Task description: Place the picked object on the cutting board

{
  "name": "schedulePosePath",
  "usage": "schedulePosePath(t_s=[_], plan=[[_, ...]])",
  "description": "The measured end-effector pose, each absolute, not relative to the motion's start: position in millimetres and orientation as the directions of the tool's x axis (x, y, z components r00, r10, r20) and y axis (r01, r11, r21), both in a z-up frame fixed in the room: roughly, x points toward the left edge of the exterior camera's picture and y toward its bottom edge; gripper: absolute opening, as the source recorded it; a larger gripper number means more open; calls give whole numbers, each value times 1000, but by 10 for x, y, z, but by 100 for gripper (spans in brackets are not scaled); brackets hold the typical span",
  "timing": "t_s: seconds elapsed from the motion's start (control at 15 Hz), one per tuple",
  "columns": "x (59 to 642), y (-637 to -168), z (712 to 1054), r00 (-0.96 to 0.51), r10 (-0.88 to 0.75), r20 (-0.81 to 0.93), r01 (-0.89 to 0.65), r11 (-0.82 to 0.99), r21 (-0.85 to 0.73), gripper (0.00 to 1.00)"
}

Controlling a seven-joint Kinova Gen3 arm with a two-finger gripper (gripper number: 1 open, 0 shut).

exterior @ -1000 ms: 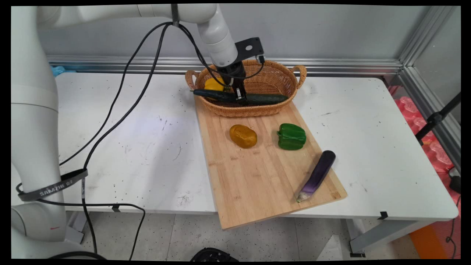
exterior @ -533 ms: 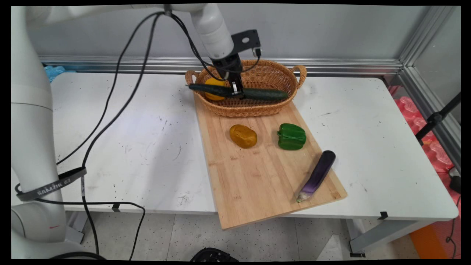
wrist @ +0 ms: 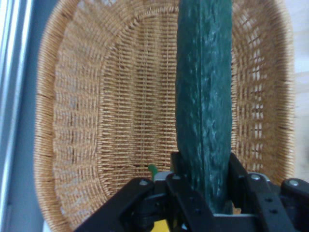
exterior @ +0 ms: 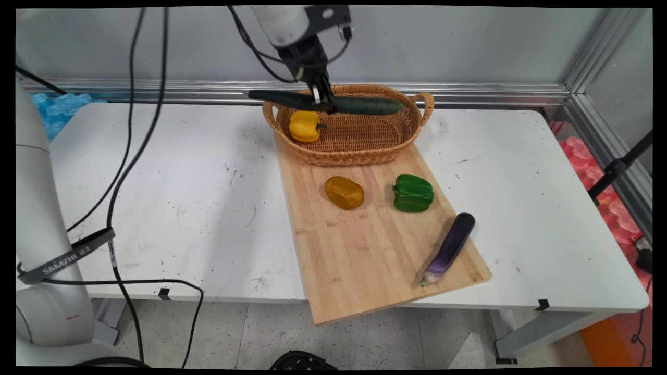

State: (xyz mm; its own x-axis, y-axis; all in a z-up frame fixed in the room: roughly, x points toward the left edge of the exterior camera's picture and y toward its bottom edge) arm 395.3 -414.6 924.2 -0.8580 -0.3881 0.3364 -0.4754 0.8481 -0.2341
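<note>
A dark green cucumber [exterior: 325, 101] hangs level above the wicker basket [exterior: 365, 148], clear of its floor, clamped near its middle between the two fingers of the black gripper [exterior: 319, 99]. In the hand view the cucumber [wrist: 203, 104] runs up the frame over the basket's weave [wrist: 116, 111]. A yellow bell pepper [exterior: 305, 126] lies in the basket's left end. The basket stands on the far end of a wooden cutting board [exterior: 365, 245], which also carries a potato [exterior: 344, 192], a green bell pepper [exterior: 412, 193] and an eggplant [exterior: 451, 246], all on the white table [exterior: 182, 208].

The pincer [exterior: 324, 102] hangs raised, fingers clamped shut around something.
</note>
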Motion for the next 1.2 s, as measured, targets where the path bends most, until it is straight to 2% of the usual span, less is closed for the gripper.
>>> schedulePosePath(t_s=[0.27,0.6,1.2], plan=[[4059,-3879,9593,-856,-351,379,-456,859,-234,0],[4129,-3539,9807,-873,-263,411,-371,905,-207,0],[4118,-2797,9681,-907,-5,421,-64,990,-126,0]])
